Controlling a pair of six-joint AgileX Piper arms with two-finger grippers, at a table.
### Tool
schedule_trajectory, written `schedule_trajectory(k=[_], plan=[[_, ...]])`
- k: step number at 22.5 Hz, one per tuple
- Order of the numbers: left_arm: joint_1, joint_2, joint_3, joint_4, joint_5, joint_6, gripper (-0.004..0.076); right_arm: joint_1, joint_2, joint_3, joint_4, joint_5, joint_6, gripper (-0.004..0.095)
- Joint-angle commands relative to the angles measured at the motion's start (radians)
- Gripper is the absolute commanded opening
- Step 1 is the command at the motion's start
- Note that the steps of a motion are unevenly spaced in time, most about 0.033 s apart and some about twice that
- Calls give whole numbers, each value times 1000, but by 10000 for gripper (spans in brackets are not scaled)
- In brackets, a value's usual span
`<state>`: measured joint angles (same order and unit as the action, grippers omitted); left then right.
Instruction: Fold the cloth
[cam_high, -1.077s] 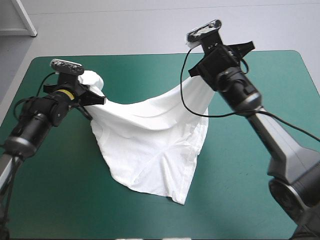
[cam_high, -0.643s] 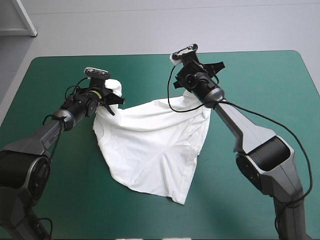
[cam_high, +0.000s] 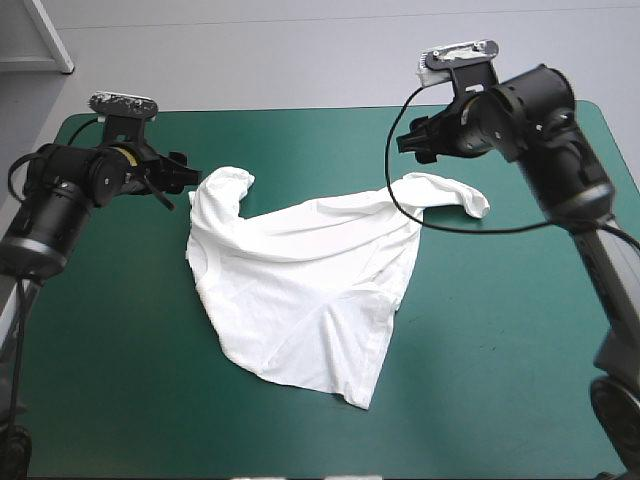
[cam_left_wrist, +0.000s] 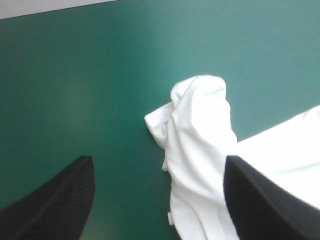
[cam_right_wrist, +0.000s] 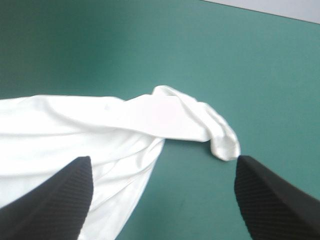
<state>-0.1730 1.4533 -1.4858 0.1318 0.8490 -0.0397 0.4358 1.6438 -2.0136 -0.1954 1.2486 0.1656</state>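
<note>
White short-sleeved T-shirt (cam_high: 300, 290) lying skewed. Left black fin gripper (cam_left_wrist: 158, 162), right black fin gripper (cam_right_wrist: 163, 159) hovering splayed, empty, beside its twisted sleeves (cam_high: 225, 185); risking pinching doubled layers.

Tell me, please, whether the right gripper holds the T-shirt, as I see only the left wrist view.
Observer: No. The right gripper is open, and a sleeve of the T-shirt lies on the cover ahead of it, not between its fingers.
Operator: Thank you. Is the body of the T-shirt spread out?
Observer: Yes, it lies open but wrinkled in the middle of the cover, not folded.
Operator: And where does the right gripper stand?
Observer: It hangs over the far right part of the cover, just beyond that sleeve.
</note>
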Motion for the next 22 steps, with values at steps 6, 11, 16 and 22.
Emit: schedule_trajectory(k=[6,11,16,22], plan=[[24,-93,23,-38,26,53,527,80,-369,487,186,4,-42,664],[136,59,30,-251,-115,140,527,206,-423,782,175,-77,14,664],[148,304,-60,-379,-231,207,527,351,-414,919,179,-179,26,661],[148,527,-209,-427,-216,225,527,416,-362,922,207,-185,32,660]])
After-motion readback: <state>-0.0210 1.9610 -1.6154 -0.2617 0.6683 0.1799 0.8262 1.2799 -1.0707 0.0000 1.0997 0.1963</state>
